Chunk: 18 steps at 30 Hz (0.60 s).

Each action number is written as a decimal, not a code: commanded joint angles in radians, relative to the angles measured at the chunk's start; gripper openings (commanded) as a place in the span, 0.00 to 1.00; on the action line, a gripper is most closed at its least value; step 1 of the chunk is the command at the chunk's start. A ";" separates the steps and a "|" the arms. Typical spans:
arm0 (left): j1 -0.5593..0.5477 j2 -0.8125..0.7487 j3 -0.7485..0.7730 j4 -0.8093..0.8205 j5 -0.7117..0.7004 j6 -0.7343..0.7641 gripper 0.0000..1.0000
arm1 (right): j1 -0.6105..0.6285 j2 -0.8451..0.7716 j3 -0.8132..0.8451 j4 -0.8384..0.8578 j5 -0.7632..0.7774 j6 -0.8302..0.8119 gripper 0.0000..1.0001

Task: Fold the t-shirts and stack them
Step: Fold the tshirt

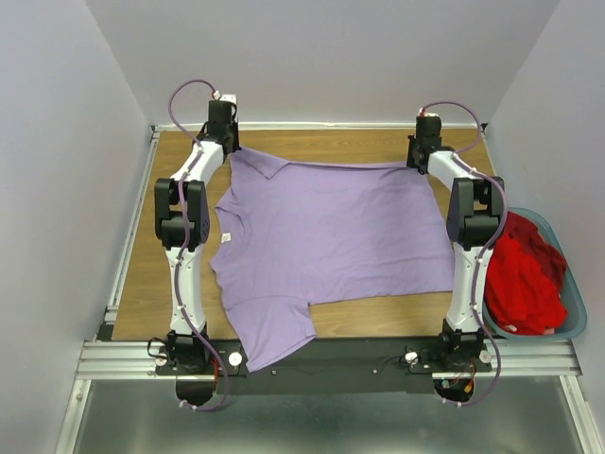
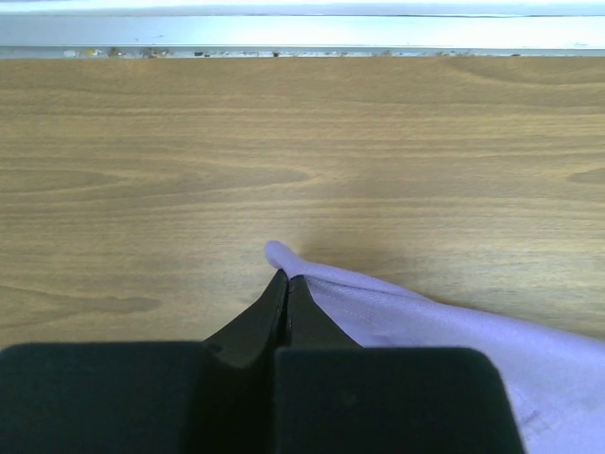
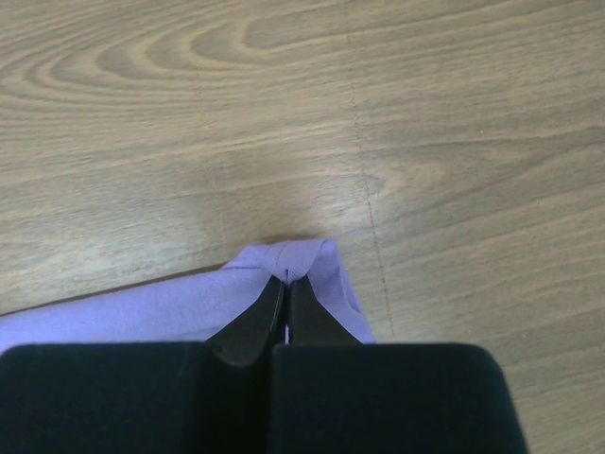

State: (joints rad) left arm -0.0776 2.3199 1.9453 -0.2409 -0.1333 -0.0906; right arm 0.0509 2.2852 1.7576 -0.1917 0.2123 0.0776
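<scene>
Wood-grain counter [image 1: 378,317] sat between pale walls [image 1: 57,142], with the lavender t-shirt [image 1: 331,236] spread across its middle. Left pincer [image 2: 286,279] at eleven o'clock and right pincer [image 3: 286,282] at one each clamped a far corner of it. The red t-shirt [image 1: 520,274] lay heaped in the basket [image 1: 579,326] at three.

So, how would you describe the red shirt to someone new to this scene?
Find the wooden table, then look past its right edge to the teal-grey basket. The red t-shirt lies crumpled inside it, unlike the lavender t-shirt spread flat on the table.
</scene>
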 commanded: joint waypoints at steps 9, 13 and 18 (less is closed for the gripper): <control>0.012 -0.094 -0.006 -0.167 0.034 -0.104 0.00 | -0.020 -0.085 -0.038 0.003 -0.016 -0.019 0.00; 0.013 -0.172 -0.110 -0.212 0.038 -0.162 0.00 | -0.020 -0.145 -0.102 -0.014 -0.010 -0.012 0.00; 0.012 -0.339 -0.293 -0.180 0.073 -0.224 0.00 | -0.020 -0.216 -0.148 -0.058 -0.034 0.013 0.00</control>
State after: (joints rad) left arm -0.0753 2.1269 1.7416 -0.4122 -0.0917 -0.2459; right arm 0.0380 2.1487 1.6466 -0.2104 0.1959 0.0780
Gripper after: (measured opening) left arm 0.007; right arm 0.012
